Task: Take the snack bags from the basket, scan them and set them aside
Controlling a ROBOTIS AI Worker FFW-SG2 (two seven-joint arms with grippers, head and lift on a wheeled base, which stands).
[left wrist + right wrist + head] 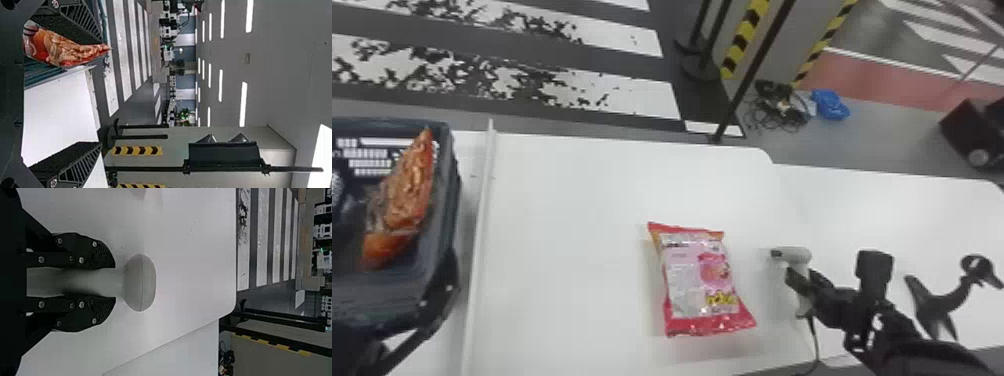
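Head view: the pink snack bag [699,275] lies on the tabletop [572,225], probably light, slippery, crushable; pinch its crimped end [709,325]. Left wrist view: left end effector [98,93] spread wide, empty. Right wrist view: right end effector [114,282] closed on the scanner [140,282].

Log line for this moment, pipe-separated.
right gripper: shut on scanner | pink bag: on table, unheld | left gripper: open, by basket | orange bag: in basket
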